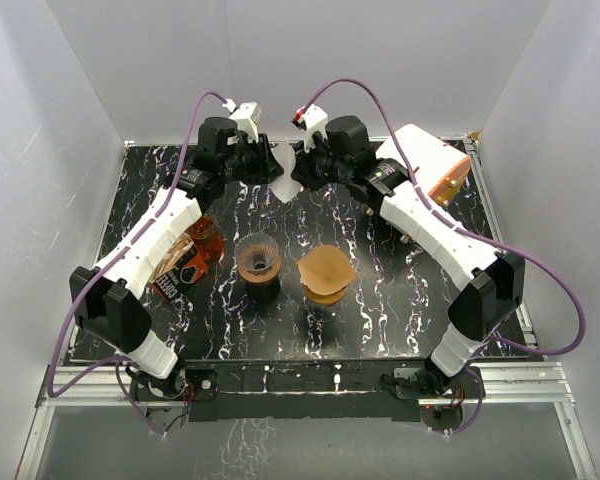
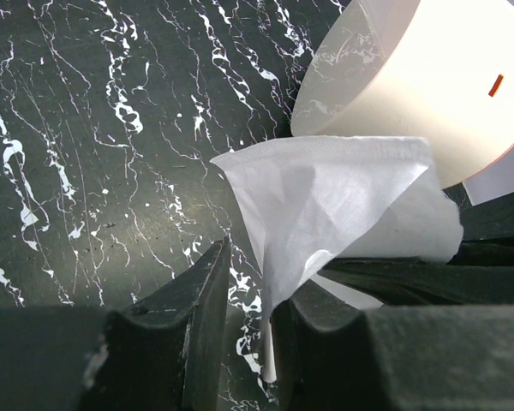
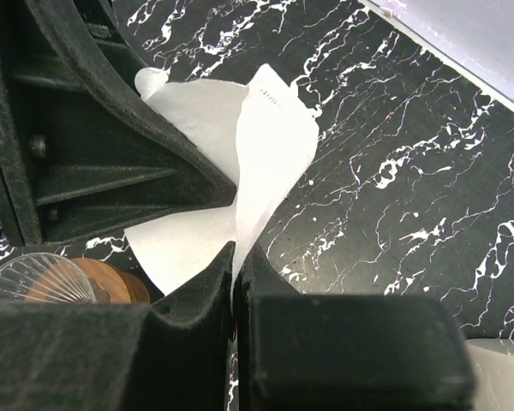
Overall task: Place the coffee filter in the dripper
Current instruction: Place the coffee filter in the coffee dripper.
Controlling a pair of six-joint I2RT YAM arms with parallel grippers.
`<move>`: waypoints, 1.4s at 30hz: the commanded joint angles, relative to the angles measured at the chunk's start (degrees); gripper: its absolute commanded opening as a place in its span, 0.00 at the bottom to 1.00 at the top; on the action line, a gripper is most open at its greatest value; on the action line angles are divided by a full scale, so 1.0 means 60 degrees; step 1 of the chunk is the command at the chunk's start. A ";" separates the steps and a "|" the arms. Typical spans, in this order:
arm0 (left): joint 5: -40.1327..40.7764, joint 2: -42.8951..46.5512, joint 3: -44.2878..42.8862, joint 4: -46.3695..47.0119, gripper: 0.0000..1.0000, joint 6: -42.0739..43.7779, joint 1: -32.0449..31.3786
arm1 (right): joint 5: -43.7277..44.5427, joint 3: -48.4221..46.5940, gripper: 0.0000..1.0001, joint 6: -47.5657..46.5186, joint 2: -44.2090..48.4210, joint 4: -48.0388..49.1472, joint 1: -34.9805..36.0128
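A white paper coffee filter (image 1: 285, 182) hangs in the air at the back middle of the table, between my two grippers. My right gripper (image 3: 238, 253) is shut on the filter's (image 3: 274, 145) lower edge. My left gripper (image 2: 261, 274) is open. The filter (image 2: 325, 197) passes between its jaws and lies against the right-hand finger (image 2: 325, 317), with a gap to the other finger. The left gripper's black fingers (image 3: 111, 145) reach the filter from the opposite side. The brown ribbed dripper (image 1: 258, 258) stands on the table nearer the arm bases, well short of the filter, and shows at the lower left (image 3: 43, 278).
A second dripper with a brown paper filter (image 1: 326, 272) stands right of the first. A white and orange container (image 1: 435, 165) lies at the back right and shows close behind the filter (image 2: 428, 86). An amber jar (image 1: 205, 238) and a dark packet (image 1: 175, 275) sit under the left arm.
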State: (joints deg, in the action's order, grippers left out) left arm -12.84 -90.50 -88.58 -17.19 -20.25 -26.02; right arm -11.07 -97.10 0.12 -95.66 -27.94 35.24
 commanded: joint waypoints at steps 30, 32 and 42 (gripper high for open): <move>-0.0043 0.0269 -0.0286 0.0036 0.00 -0.0014 -0.0307 | 0.1414 -0.0351 0.13 -0.0297 -0.0047 0.0309 0.0201; 0.0066 0.0306 -0.0260 0.0024 0.00 0.0052 -0.0318 | 0.1485 -0.0344 0.09 -0.0311 -0.0032 0.0317 0.0210; 0.0988 0.0373 -0.0280 -0.0163 0.03 0.0560 -0.0387 | 0.1397 -0.0354 0.00 -0.0328 0.0070 0.0327 0.0220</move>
State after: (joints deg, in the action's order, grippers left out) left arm -10.20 -90.56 -88.88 -17.45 -19.29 -27.66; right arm -3.29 -96.64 -1.41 -96.20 -28.49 36.38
